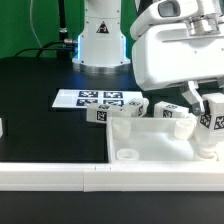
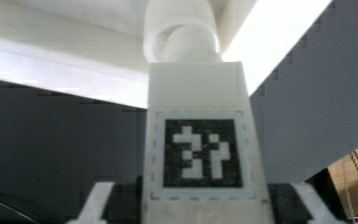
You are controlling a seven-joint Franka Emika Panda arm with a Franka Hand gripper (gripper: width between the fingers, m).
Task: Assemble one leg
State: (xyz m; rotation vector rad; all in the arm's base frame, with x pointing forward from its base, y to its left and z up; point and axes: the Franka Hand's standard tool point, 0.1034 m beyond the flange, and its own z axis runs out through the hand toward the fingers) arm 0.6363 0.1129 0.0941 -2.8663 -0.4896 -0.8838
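— White leg (image 2: 197, 110) between the fingers (image 2: 98, 203), yes? How does the end effector (image 1: 204, 108) stand?
— It pinches the leg from both sides. The tag faces the wrist camera and the peg end points away. The leg is at the near corner of the panel (image 1: 150, 150), on the exterior view's right. Whether it touches the panel, I cannot tell.
— And the worktop (image 1: 40, 80)?
— Black. Three other legs (image 1: 105, 113) lie just behind the panel, and the marker board (image 1: 98, 98) behind them. A green backdrop (image 1: 20, 20) is far behind.
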